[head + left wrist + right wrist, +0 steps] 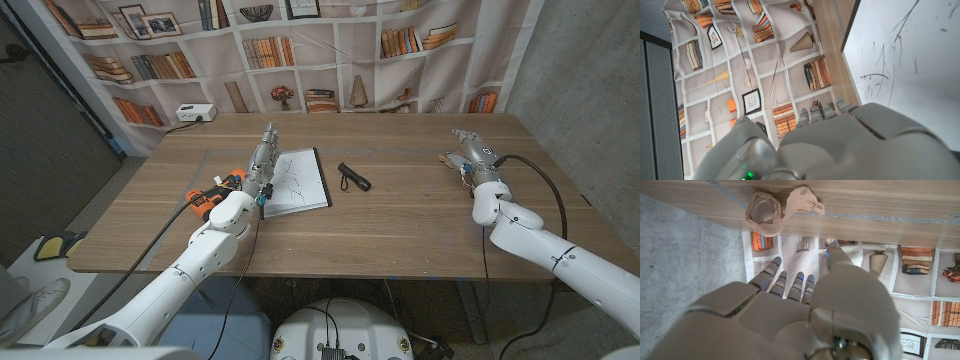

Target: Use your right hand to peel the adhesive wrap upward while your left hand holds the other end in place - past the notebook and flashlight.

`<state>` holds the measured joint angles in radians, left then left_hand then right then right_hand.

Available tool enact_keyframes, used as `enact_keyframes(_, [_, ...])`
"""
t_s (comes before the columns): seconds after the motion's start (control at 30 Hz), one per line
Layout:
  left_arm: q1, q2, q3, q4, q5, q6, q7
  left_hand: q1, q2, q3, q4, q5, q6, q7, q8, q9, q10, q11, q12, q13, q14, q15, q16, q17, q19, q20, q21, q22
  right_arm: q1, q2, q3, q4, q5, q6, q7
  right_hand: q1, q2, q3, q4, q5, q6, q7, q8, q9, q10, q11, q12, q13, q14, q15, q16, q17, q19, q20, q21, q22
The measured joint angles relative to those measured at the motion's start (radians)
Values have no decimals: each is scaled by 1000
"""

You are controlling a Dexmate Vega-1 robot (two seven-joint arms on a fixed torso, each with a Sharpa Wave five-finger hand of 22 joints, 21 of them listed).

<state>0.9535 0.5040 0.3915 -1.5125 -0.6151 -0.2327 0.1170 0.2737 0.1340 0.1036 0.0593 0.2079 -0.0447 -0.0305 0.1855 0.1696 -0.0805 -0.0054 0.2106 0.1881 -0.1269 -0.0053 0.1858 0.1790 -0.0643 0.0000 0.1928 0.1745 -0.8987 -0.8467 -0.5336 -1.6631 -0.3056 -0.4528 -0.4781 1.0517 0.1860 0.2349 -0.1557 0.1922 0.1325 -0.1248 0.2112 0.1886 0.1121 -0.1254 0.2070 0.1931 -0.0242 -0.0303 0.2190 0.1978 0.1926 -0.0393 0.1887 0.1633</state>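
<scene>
Here, the adhesive wrap (782, 209) lay on the table (420, 215) as a tan roll with a loose tail, just left of the right hand (472, 158), whose fingers were spread, grasping nothing. The left hand (262, 165) rested at the notebook (300, 180); its fingers were open. The flashlight (353, 177) lay beside the notebook.
</scene>
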Motion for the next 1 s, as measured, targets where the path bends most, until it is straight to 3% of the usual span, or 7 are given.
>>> enact_keyframes(0.4, [3, -2, 0, 1, -1, -3, 2, 0, 0, 0, 0, 0, 0, 0, 0, 0, 0, 0, 0, 0, 0, 0, 0, 0, 0, 0, 0, 0, 7, 2, -5, 13, 9, -13, 0, 17, -5, 8, 0, -4, 5, -5, -3, 0, 1, -1, 0, 0, 5, -5, 0, 0, 7, 0, 0, 0])
enact_keyframes(1.0, [0, -5, 5, 0, 3, -2, 7, 0, 0, 0, 0, 0, 0, 0, 0, 0, 0, 0, 0, 0, 0, 0, 0, 0, 0, 0, 0, 0, 8, -3, -5, 26, 26, -34, -4, 92, 5, 60, -16, 0, 8, -17, -4, 0, 3, -11, -4, 0, 11, 0, 0, 0, 18, 3, 0, 0])
